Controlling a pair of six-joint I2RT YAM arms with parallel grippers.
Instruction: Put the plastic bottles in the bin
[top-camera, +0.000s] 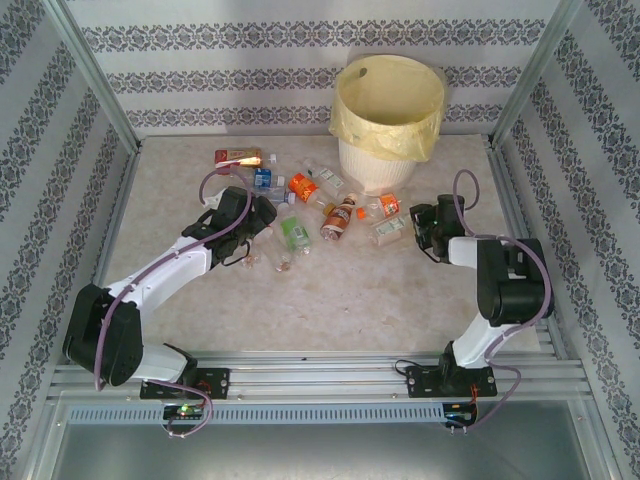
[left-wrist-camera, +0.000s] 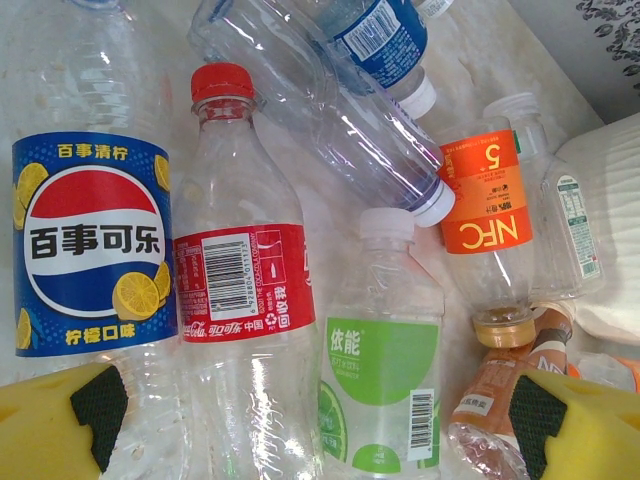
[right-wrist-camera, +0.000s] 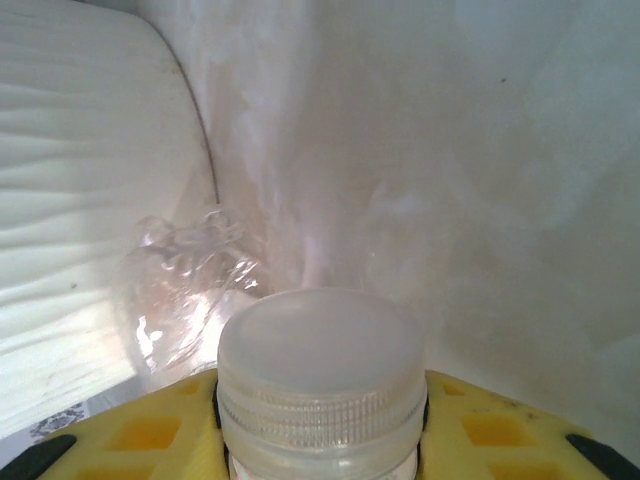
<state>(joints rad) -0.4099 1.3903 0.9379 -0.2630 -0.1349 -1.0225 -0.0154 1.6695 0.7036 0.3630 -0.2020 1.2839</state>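
Note:
The bin (top-camera: 388, 120), cream-white with a yellow bag over its rim, stands at the back right of the table. Several plastic bottles (top-camera: 300, 205) lie scattered to its left. My left gripper (left-wrist-camera: 318, 420) hangs open over them. A red-labelled bottle (left-wrist-camera: 240, 280) and a green-labelled bottle (left-wrist-camera: 385, 390) lie between its black pads (left-wrist-camera: 100, 405). A blue Pepsi bottle (left-wrist-camera: 90, 260) and an orange-labelled bottle (left-wrist-camera: 490, 200) flank them. My right gripper (right-wrist-camera: 320, 440) is shut on a white-capped bottle (right-wrist-camera: 320, 375) just in front of the bin wall (right-wrist-camera: 80, 200).
A crushed clear bottle (right-wrist-camera: 185, 290) lies against the bin's base. A small orange-capped bottle (top-camera: 378, 208) rests near my right gripper (top-camera: 420, 228). Patterned walls and metal posts (top-camera: 95, 75) enclose the table; a rail (top-camera: 320, 375) runs along the front edge.

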